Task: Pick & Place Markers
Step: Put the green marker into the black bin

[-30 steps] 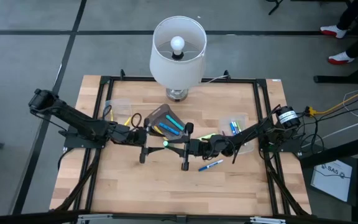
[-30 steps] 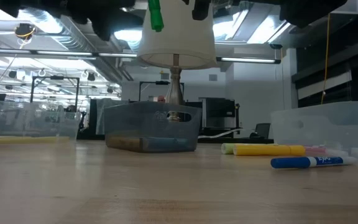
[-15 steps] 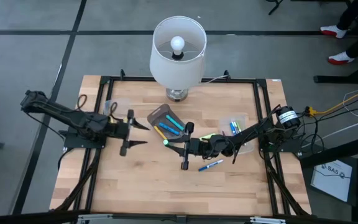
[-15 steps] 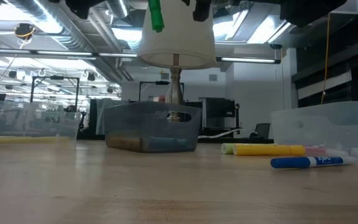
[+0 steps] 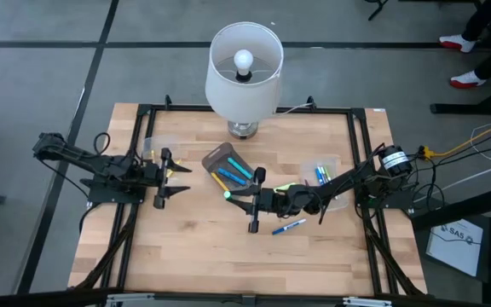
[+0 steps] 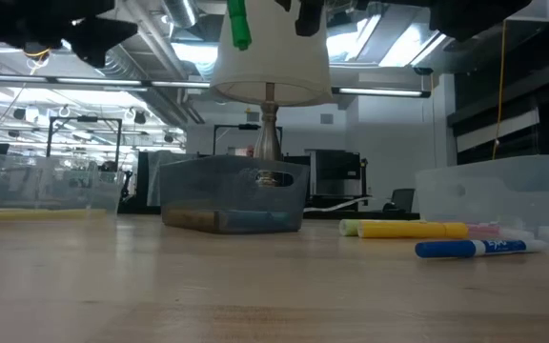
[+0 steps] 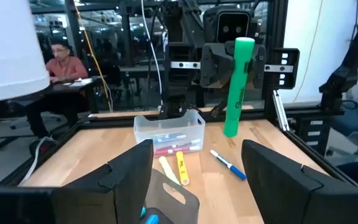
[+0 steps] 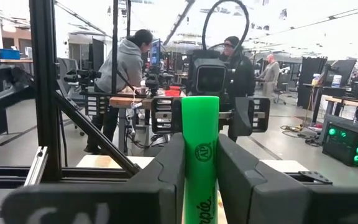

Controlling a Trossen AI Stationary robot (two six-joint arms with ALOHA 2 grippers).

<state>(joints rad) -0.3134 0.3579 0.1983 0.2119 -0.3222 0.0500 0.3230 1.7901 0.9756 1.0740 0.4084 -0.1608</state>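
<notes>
My right gripper (image 5: pixel 233 195) hangs over the table's middle, shut on a green highlighter (image 7: pixel 237 87) that stands upright in the air. My left gripper (image 5: pixel 179 179) is open, level and holds nothing, back toward the table's left, facing the highlighter. A dark tray (image 5: pixel 226 163) holds blue, cyan and yellow markers. More markers lie in a clear bin (image 5: pixel 322 172) on the right. A yellow marker (image 6: pixel 413 230) and a blue marker (image 5: pixel 288 227) lie flat on the wood. My right gripper pinches the green highlighter's barrel (image 8: pixel 199 163) between its two fingers. The fingers come level from the table's right and lie across it. The highlighter is upright and lifted clear of the table, its lower end (image 7: pixel 229 129) hanging free below the fingers.
A white table lamp (image 5: pixel 244 68) stands at the far middle. Another clear bin (image 5: pixel 162 147) sits far left, beside my left gripper. A black frame (image 5: pixel 361 153) rings the table. People sit at desks in the room beyond.
My left gripper has drawn back from the right gripper and the highlighter toward the table's left edge, staying open and level. The right gripper and the highlighter have kept still.
</notes>
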